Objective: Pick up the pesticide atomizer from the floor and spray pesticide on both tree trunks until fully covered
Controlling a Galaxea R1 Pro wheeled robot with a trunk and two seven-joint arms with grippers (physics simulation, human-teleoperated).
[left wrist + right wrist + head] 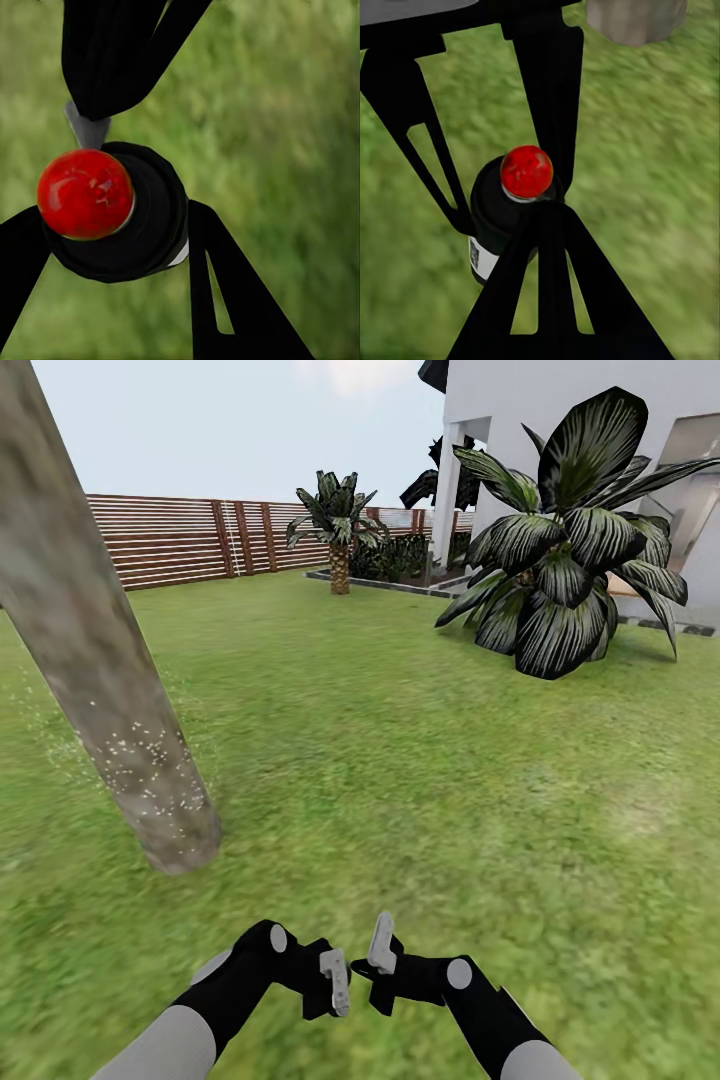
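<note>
Gripping the pesticide atomizer point(112, 214) above the lawn point(420, 760).
The right end effector was clamped on it; the left end effector, just beside, had unclear jaws; speckled tree trunk point(110, 680) stood left.

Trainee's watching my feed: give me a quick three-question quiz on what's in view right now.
1. True or false: white specks cover the trunk along its whole visible length.
2. Which side's tool grips the atomizer: A left, B right?
3. Fill in: the atomizer's top is ___.
Key: 1 false, they sit only low on the trunk; 2 B, the right tool; 3 red.
</note>
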